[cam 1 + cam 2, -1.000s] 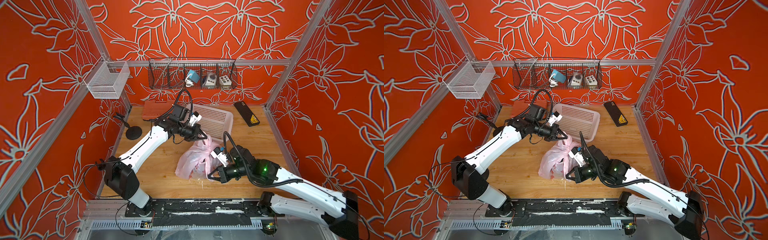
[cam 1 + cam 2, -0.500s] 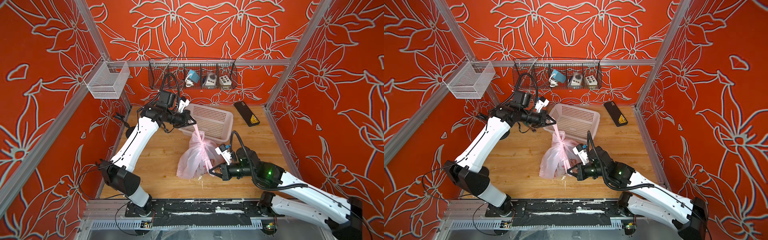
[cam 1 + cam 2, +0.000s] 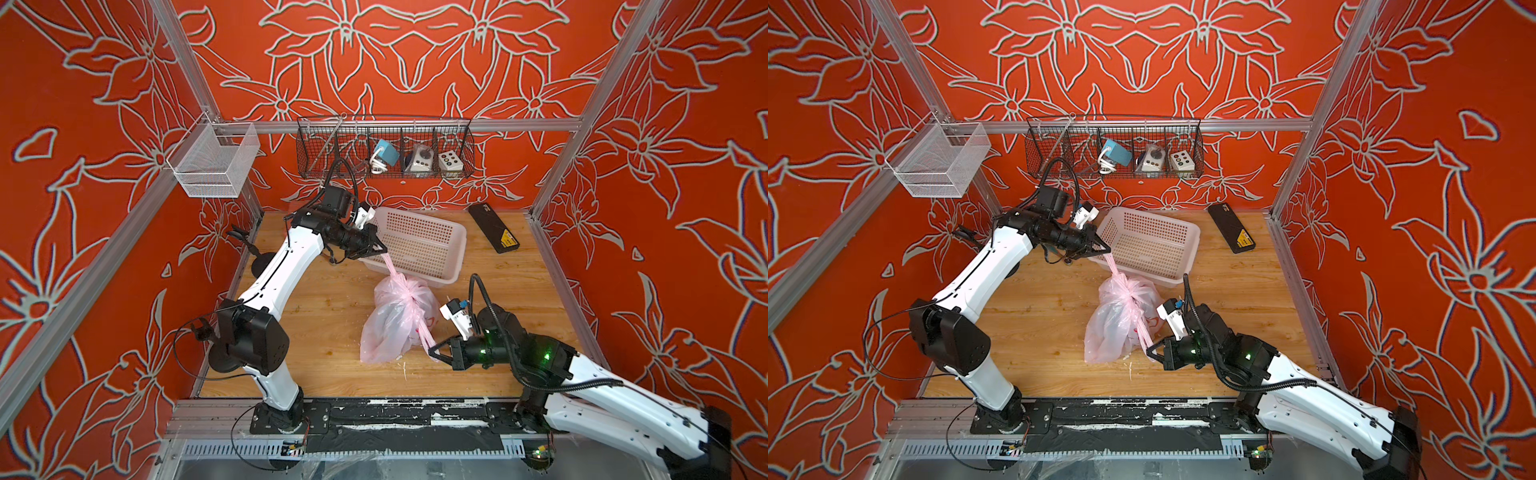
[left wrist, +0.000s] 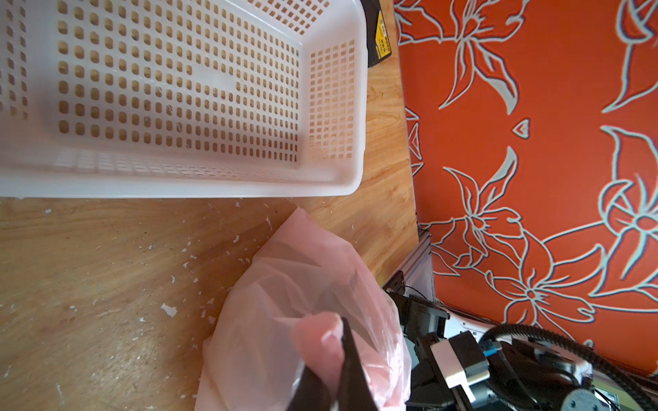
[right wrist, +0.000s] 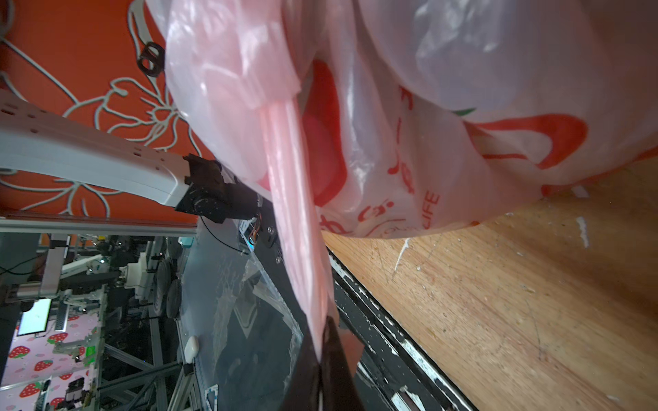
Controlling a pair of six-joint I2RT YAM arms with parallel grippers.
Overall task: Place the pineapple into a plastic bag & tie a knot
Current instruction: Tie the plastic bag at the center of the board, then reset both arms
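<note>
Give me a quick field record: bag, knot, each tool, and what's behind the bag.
bag: pink plastic bag resting on the wooden table, top bunched
knot: tight twist at the bag's top
left tool: shut on one handle strand, pulled taut toward the back
right tool: shut on the other strand, pulled toward the front
behind bag: white perforated basket, nothing visible inside
</note>
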